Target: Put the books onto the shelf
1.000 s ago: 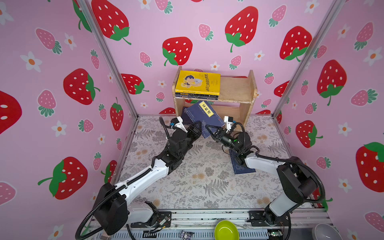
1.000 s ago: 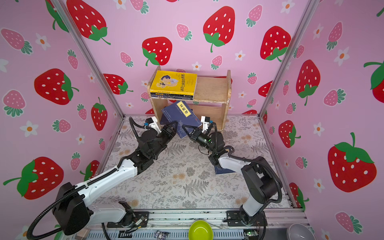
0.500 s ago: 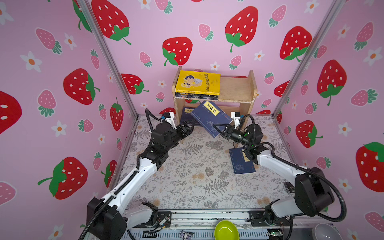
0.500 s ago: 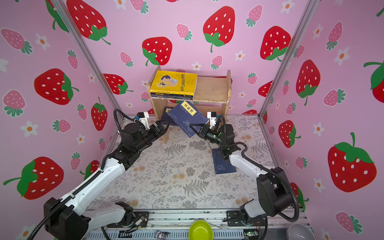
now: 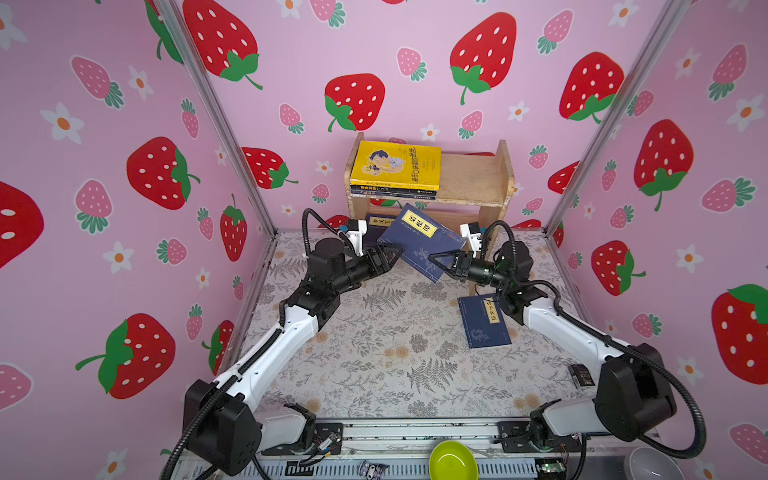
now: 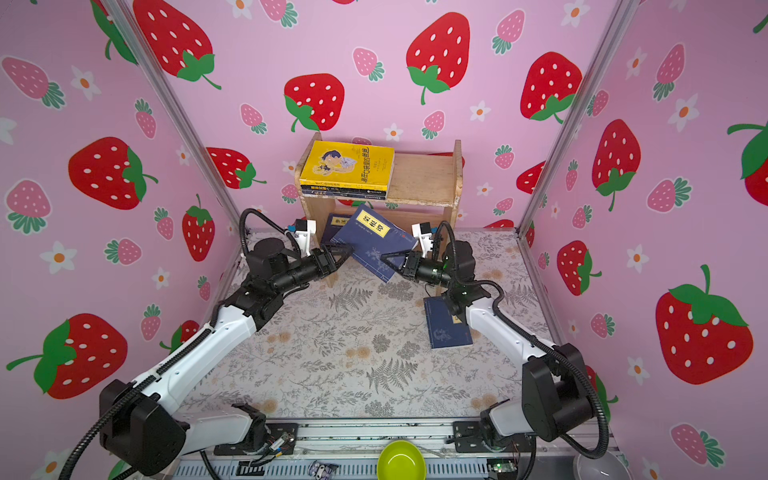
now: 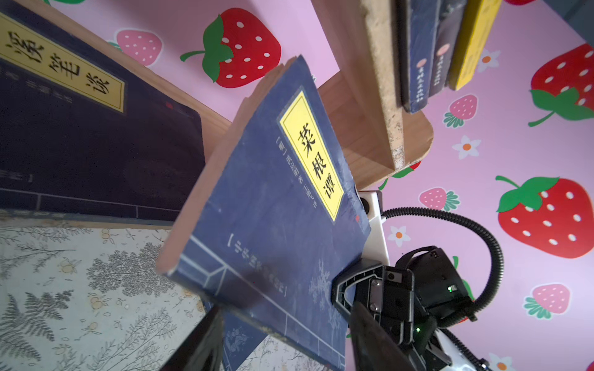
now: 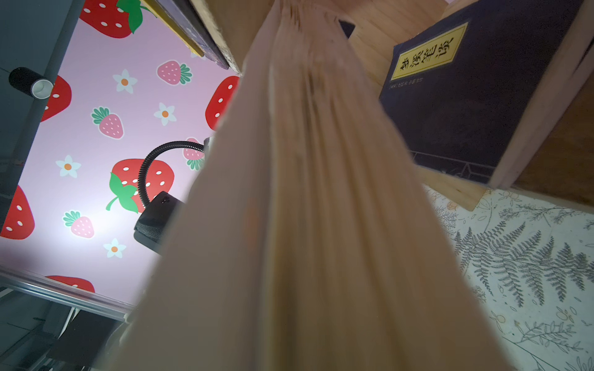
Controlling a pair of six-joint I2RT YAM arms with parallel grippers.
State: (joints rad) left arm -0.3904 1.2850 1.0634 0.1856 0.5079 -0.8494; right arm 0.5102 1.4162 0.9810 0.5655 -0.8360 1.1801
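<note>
The left hand (image 5: 392, 252) stands half open at the left edge of a tilted navy book (image 5: 415, 245), raised before the lower tier of the shelf (image 5: 473, 183). The right hand (image 5: 441, 261) clamps its right edge.

Books part-shelved on a two-tier wooden shelf (image 5: 473, 178)
A yellow cartoon-cover book (image 5: 395, 164) lies flat on two dark books (image 5: 392, 192) at the upper tier's left. A navy book (image 5: 376, 220) lies on the lower tier, a tilted navy book (image 5: 419, 241) hangs just before it, and a third navy book (image 5: 484, 322) lies flat on the surface (image 5: 374, 353).
</note>
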